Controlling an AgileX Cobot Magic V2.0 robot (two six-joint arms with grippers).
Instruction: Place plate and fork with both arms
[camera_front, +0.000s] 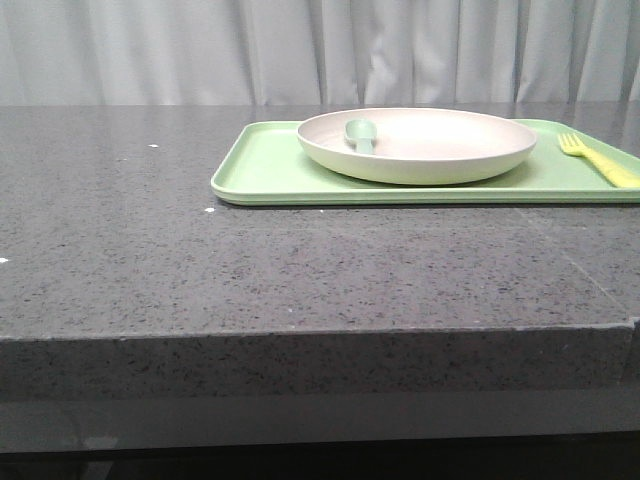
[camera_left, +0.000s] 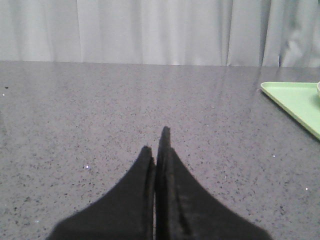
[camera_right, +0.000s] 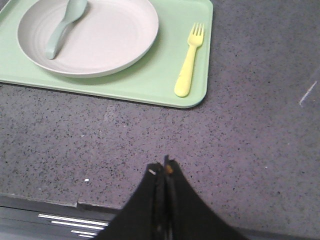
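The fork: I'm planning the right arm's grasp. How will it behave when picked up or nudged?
The fork looks like thin yellow plastic, so probably light and stiff. It lies flat on the smooth green tray, so a nudge would likely slide it, not roll it. Its low profile may make pinching awkward.

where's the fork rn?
Front view: the fork lies flat on the green tray, far right, just right of the plate and not touching it.
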